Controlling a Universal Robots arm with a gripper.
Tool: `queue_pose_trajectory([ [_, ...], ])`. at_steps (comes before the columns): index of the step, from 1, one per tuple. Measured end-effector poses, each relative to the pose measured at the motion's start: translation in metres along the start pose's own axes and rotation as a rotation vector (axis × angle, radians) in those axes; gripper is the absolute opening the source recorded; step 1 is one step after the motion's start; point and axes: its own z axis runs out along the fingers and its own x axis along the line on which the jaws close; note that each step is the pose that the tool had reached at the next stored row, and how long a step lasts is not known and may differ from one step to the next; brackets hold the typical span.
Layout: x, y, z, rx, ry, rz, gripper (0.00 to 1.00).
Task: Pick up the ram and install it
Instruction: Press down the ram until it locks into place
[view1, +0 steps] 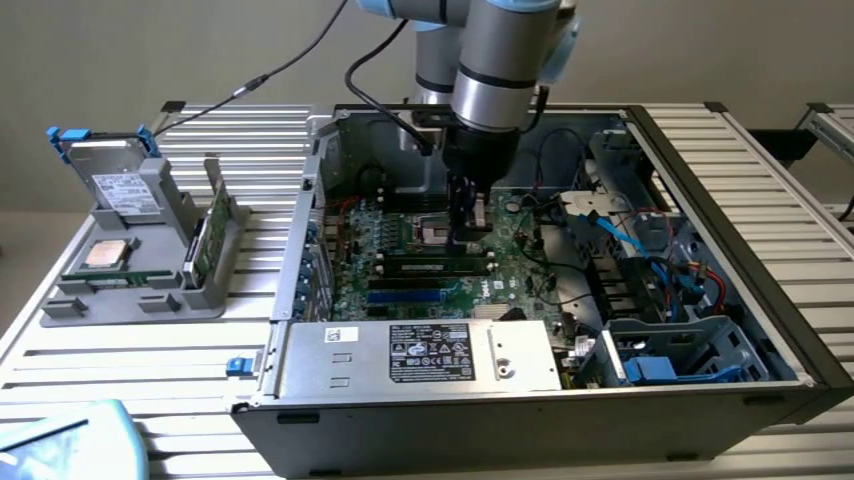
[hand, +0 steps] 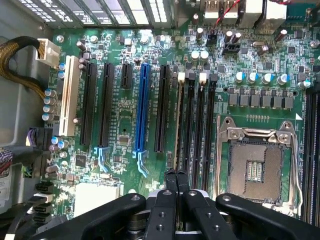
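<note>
1. Exterior view: the arm reaches down into the open computer case (view1: 534, 410) on the table (view1: 147, 350). The end effector (view1: 467, 238) stands over the motherboard (view1: 400, 290), at about 12 o'clock of the silver power supply (view1: 427, 352).
2. Wrist view: the end effector (hand: 176, 176) is pinched narrow, fingers together, with its tips at the near end of the ram (hand: 177, 125).
3. The ram stands on edge in a memory slot, between the blue slot (hand: 144, 107) and the empty processor socket (hand: 255, 167). I cannot tell whether the tips press its top edge or hang just above it.
4. Whether it is fully seated is unclear, as the white latch (hand: 181, 76) at its far end is too small to read.
5. As I judge it, force at one end alone could tip the stick and leave the other end high and unlatched.
6. With the notch misaligned, pushing could flex the motherboard or damage the contacts.
7. Narrow tips on so thin an edge may slip sideways into the neighbouring empty slots.
8. A second green stick (view1: 214, 230) stands in the grey holder (view1: 134, 300), at 9 o'clock of the case and well apart from it.
</note>
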Motion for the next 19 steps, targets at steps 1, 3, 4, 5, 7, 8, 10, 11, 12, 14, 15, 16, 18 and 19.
queue_pose_trajectory([
  [1,0.0,0.0016,0.0002,0.0,0.0004,0.0,0.1],
  [3,-0.001,0.005,0.0006,0.0,0.0013,0.0,0.1],
  [4,-0.001,0.0067,0.0008,-0.0001,0.0018,0.0,0.1],
  [5,-0.001,0.0082,0.001,-0.0001,0.0024,0.0,0.1],
  [7,-0.001,0.0116,0.0014,-0.0002,0.0041,0.0,0.1],
  [8,-0.002,0.0132,0.0015,-0.0003,0.0051,0.001,0.1],
  [10,-0.002,0.0158,0.0018,-0.0004,0.0067,0.001,0.1],
  [11,-0.002,0.017,0.0019,-0.0004,0.0075,0.001,0.1],
  [12,-0.002,0.0181,0.0021,-0.0005,0.0084,0.001,0.1],
  [14,-0.003,0.0199,0.0022,-0.0007,0.01,0.001,0.1],
  [15,-0.003,0.0204,0.0023,-0.0007,0.0103,0.001,0.1],
  [16,-0.003,0.0206,0.0024,-0.0006,0.0106,0.001,0.1],
  [18,-0.003,0.0205,0.0039,0.0002,0.0111,0.001,0.1],
  [19,-0.003,0.0204,0.0049,0.0006,0.0114,0.002,0.1],
])
